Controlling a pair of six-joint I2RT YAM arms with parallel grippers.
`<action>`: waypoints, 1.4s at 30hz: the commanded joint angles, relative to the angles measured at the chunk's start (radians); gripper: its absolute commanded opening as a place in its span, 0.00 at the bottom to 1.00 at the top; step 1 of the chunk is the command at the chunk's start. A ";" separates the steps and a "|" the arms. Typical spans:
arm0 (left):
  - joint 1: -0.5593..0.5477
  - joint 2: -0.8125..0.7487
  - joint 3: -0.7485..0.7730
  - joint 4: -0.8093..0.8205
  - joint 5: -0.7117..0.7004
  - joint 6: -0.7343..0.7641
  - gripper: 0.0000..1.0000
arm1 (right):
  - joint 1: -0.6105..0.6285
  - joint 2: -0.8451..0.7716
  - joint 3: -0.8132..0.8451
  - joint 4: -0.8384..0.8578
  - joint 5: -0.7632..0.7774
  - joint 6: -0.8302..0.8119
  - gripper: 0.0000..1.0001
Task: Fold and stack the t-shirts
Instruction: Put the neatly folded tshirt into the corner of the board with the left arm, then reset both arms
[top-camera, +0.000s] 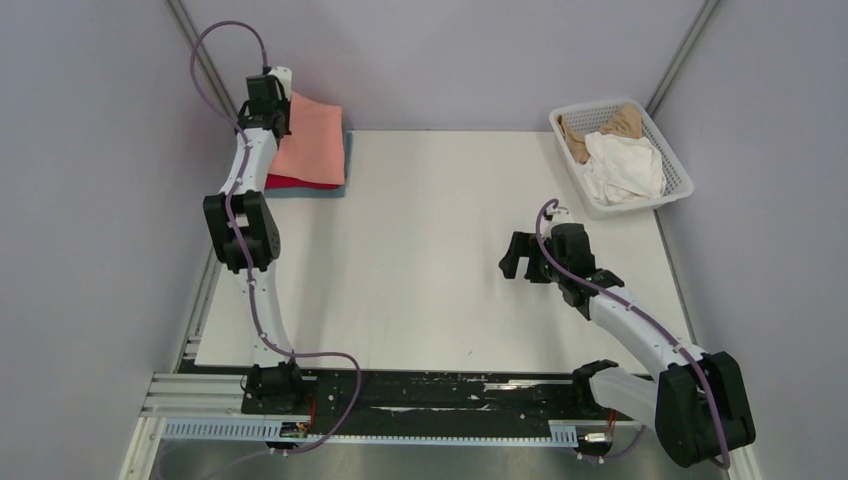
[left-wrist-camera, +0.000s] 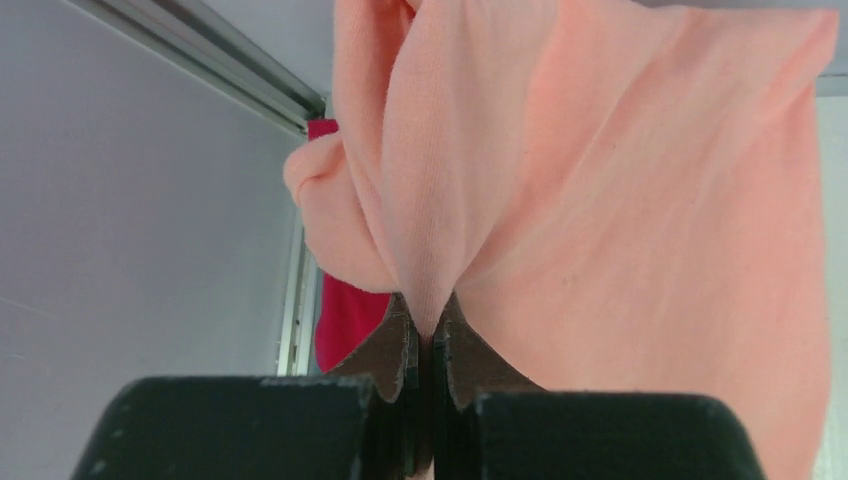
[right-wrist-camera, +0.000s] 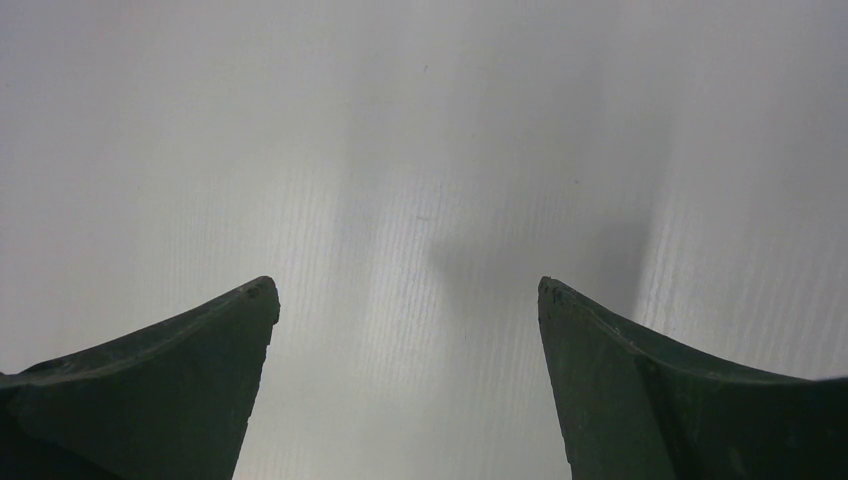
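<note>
Your white worktop (top-camera: 430, 260) carries the pile at its far left corner: the salmon-pink t-shirt (top-camera: 315, 140) on top, the red t-shirt (top-camera: 290, 182) under it, the grey-blue t-shirt (top-camera: 320, 192) lowest. At the far right, the lattice basket (top-camera: 672, 190) holds the white t-shirt (top-camera: 625, 168) and the tan t-shirt (top-camera: 600, 125). Your left jaws are clamped on a fold of the salmon-pink cloth. Your right jaws stand wide over bare worktop.

Left arm (top-camera: 243, 215) stretched forward, left pincer (left-wrist-camera: 425, 325) clamped on salmon-pink t-shirt (left-wrist-camera: 620, 200); right pincer (right-wrist-camera: 405, 292) spread wide.
</note>
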 joint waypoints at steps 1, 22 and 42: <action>0.043 0.014 0.045 0.083 0.063 -0.043 0.00 | -0.004 0.014 0.039 0.013 0.024 0.006 1.00; 0.111 -0.069 0.002 0.125 0.069 -0.271 1.00 | -0.003 0.041 0.070 -0.022 0.037 0.031 1.00; -0.406 -1.069 -1.268 0.278 -0.094 -0.749 1.00 | -0.004 -0.182 0.019 -0.045 0.179 0.135 1.00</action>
